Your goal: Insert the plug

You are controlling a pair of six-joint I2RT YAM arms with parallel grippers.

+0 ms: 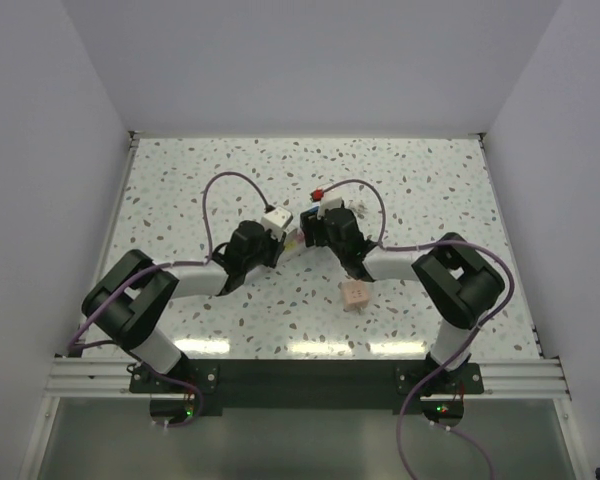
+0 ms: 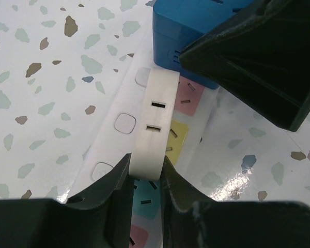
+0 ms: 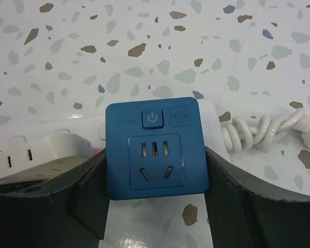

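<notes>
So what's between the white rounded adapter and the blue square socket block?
Almost nothing: in the left wrist view the white rounded adapter ends right at the blue square socket block. Only the white power strip shows beneath them. Whether they touch is unclear.

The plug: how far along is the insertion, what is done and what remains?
Done: both grasps. In hand: the left gripper pinches the white adapter over the power strip; the right gripper holds the blue adapter beside it. Left: pressing the white adapter into a socket.
</notes>
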